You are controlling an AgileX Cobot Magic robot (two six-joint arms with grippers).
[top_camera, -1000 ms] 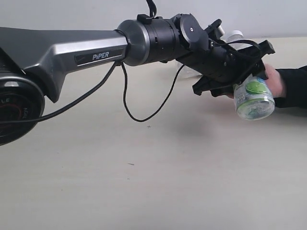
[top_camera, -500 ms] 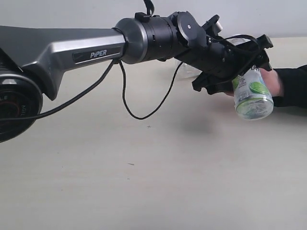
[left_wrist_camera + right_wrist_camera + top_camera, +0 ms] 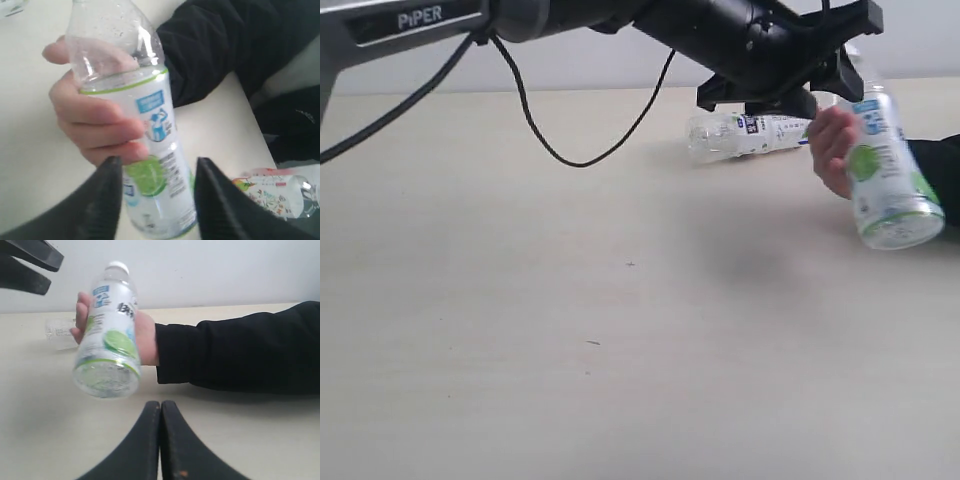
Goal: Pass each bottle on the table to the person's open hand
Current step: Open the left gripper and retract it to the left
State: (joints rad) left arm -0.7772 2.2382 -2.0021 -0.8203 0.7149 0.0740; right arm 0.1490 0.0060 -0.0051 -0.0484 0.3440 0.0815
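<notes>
Left pincer point(image 3: 157, 161) spread, green-label bottle point(image 3: 152, 112) just beyond in hand point(image 3: 92, 125).

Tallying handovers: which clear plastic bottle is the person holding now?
The green-and-white-labelled clear plastic bottle, gripped in the person's hand; the white-and-blue-labelled clear bottle lies on its side on the pale beige table.

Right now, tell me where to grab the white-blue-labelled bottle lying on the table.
Probably take the white-blue bottle at its labelled middle, from straight above: it lies on its side, so the round body fits between open jaws there, clear of the person's hand near one end.
</notes>
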